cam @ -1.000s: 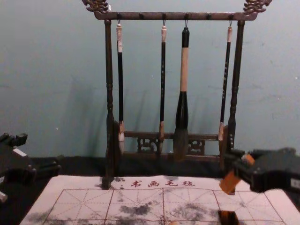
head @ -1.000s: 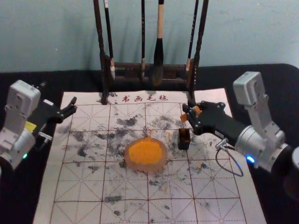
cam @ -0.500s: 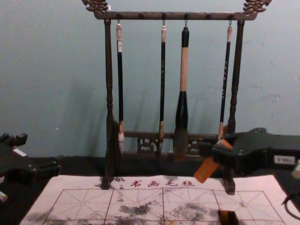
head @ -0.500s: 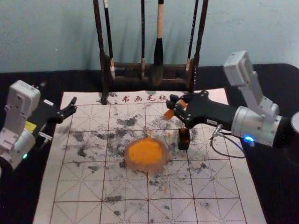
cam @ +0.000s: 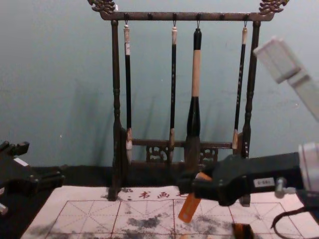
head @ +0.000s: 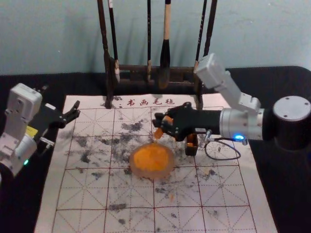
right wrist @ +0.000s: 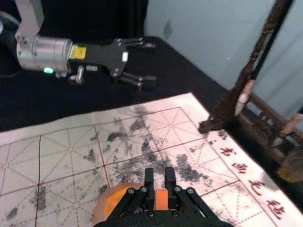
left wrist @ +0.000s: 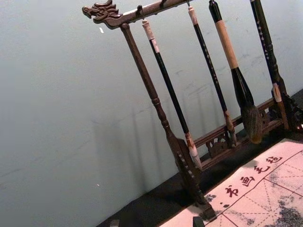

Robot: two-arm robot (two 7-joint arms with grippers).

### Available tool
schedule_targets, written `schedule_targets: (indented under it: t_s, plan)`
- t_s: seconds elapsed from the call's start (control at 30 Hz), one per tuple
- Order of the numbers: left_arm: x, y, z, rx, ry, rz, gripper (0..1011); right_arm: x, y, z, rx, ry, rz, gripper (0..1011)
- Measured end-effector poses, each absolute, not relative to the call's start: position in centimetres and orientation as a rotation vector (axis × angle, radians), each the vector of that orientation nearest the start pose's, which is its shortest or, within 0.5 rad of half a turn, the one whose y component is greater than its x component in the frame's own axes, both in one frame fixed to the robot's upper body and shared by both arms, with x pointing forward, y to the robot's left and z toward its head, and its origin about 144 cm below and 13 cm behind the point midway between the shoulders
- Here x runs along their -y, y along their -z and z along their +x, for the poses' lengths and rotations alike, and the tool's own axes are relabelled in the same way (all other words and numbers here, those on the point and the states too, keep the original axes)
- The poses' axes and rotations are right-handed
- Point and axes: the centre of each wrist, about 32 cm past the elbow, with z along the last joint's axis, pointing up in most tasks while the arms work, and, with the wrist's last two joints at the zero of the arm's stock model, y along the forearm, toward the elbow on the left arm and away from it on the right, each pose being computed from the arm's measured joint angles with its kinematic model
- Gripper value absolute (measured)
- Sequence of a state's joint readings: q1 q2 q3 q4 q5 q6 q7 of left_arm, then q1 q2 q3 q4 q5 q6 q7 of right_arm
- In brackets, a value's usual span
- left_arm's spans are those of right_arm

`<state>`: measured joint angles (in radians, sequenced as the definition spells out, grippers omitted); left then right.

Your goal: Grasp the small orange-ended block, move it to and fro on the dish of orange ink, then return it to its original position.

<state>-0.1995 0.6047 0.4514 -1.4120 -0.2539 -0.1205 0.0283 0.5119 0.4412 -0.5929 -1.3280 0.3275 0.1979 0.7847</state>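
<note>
In the head view my right gripper (head: 162, 123) is above the mat, just beyond the ink dish (head: 151, 160), shut on the orange block (head: 158, 133). The chest view has the block (cam: 189, 207) hanging tilted below the right gripper (cam: 193, 184), its lower end off the mat. In the right wrist view the block's orange top (right wrist: 162, 199) sits between the fingers of the right gripper (right wrist: 161, 189), with the dish (right wrist: 102, 208) partly hidden behind them. My left gripper (head: 74, 115) is parked open at the mat's left edge; the left wrist view catches its fingertips (left wrist: 198, 221).
A small dark box (head: 191, 148) with orange inside stands right of the dish, close under the right arm. Behind the mat (head: 116, 221) rises a wooden rack (head: 108, 73) with several hanging brushes. Right of the box, a cable loop (head: 222, 158) hangs from the right arm.
My right gripper has moved left across the mat with the block, from beyond the dark box to just behind the dish. The left arm, dish and box stayed put.
</note>
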Motion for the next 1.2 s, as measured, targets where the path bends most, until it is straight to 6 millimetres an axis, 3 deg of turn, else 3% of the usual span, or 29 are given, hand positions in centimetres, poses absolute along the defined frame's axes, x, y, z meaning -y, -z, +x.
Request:
schedule_targets:
  t_s: [0.43, 1.2]
  plan:
    - [-31.0, -114.0, 48.9, 0.285, -1.248, 0.304, 1001, 21.3, -119.7, 57.3, 0.051, 0.328, -0.414, 119]
    - [-31.0, -114.0, 48.9, 0.285, -1.248, 0.304, 1001, 20.3, -118.5, 58.2, 0.077, 0.317, -0.473, 119]
